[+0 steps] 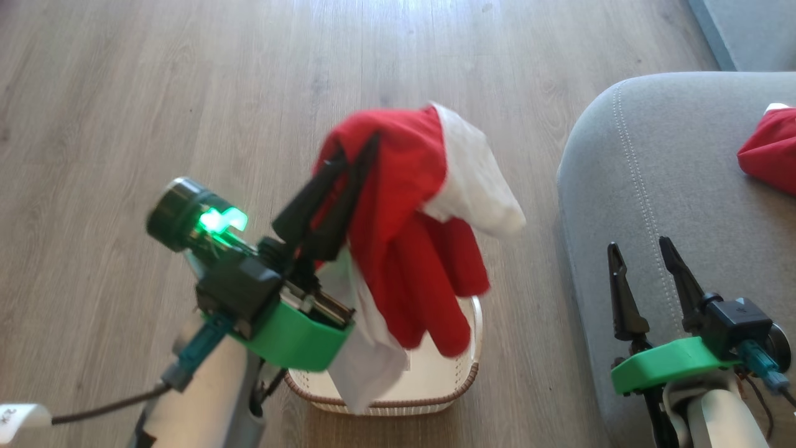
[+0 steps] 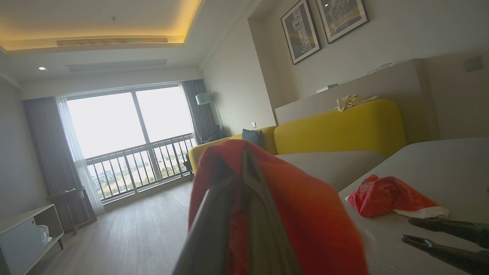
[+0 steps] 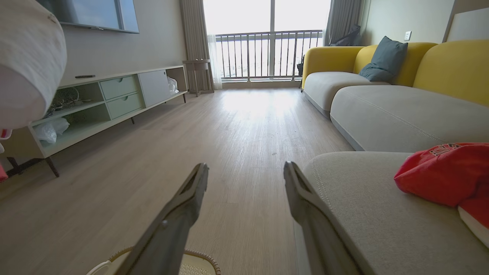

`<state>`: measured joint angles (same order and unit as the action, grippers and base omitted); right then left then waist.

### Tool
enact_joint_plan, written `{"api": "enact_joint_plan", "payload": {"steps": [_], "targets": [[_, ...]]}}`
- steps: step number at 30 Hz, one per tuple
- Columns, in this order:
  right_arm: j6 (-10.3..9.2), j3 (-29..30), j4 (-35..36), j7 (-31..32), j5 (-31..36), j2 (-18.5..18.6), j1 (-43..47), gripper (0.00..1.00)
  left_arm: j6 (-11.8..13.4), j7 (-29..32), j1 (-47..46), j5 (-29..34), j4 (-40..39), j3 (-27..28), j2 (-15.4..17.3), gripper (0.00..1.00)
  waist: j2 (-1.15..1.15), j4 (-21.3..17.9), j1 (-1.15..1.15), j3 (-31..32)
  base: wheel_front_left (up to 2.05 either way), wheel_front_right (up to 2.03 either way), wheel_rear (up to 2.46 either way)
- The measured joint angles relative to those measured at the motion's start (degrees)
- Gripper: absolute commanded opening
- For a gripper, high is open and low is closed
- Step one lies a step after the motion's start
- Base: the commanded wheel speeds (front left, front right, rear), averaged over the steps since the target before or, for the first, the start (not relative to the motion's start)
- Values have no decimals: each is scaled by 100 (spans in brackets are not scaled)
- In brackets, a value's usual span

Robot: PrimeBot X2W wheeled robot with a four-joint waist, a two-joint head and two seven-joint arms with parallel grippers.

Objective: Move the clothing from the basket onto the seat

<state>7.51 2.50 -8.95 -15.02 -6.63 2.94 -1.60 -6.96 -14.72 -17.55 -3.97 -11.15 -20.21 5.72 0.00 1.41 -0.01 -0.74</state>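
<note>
A red garment with white sleeves [image 1: 410,236] hangs in the air above the cream basket [image 1: 463,373], held by my left gripper [image 1: 356,154], which is shut on its upper fold. In the left wrist view the same red fabric [image 2: 305,214] wraps over the fingers. A second red garment [image 1: 771,149] lies on the grey seat [image 1: 659,168] at the right; its printed lettering shows in the right wrist view [image 3: 443,172]. My right gripper [image 1: 640,249] stands open over the seat's front corner, holding nothing.
Wooden floor [image 1: 186,93] spreads to the left of and beyond the basket. A low media cabinet [image 3: 114,95] lines the left wall, and a yellow-backed sofa [image 3: 382,76] runs beyond the seat. The basket's rim [image 3: 198,259] sits to the left of my right fingers.
</note>
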Motion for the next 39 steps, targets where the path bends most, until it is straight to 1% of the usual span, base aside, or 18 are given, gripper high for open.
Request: {"api": "enact_joint_plan", "payload": {"steps": [2,9,16,19,23,24,29,32,33,37,39], "targets": [[0,-47,35,0,-1,13,1,100,-45,0,77,-2,-54,-119,-4,0,0,-18,0,3,0,0,0],[0,-118,69,0,-51,14,23,100,-45,0,270,0,-87,-364,-30,0,0,-61,0,-35,0,0,0],[0,-256,194,0,-51,103,23,100,-46,1,268,0,-79,-363,-49,0,0,-83,0,-82,0,0,0],[0,-367,364,0,-154,175,21,100,-47,1,260,0,-79,-350,-53,0,0,-84,0,-122,0,0,0],[0,-722,778,0,-349,525,-5,100,-47,1,254,-9,-54,-246,-55,0,0,-92,0,-196,0,0,0],[0,-977,990,0,-398,750,-5,100,-47,1,253,-9,-24,-192,-53,0,0,-101,1,-221,0,0,0],[0,-1619,1485,0,-413,1397,-6,100,-47,1,249,-15,68,-189,-33,0,0,-129,1,-263,0,0,0],[0,-1936,1745,0,-410,1723,-12,100,-47,1,249,-15,82,-177,-5,0,0,-157,1,-291,0,0,0],[0,-1936,1745,0,-410,1723,-12,100,-47,1,249,-15,82,-177,-5,0,0,-157,1,-291,0,0,0],[0,-2301,1883,0,-291,2085,-51,100,-47,1,236,-5,81,-194,47,0,0,-196,1,-333,0,0,0],[0,-2446,1890,0,-244,2182,-142,100,-47,1,219,46,75,-238,96,0,0,-209,1,-357,0,0,0]]}}
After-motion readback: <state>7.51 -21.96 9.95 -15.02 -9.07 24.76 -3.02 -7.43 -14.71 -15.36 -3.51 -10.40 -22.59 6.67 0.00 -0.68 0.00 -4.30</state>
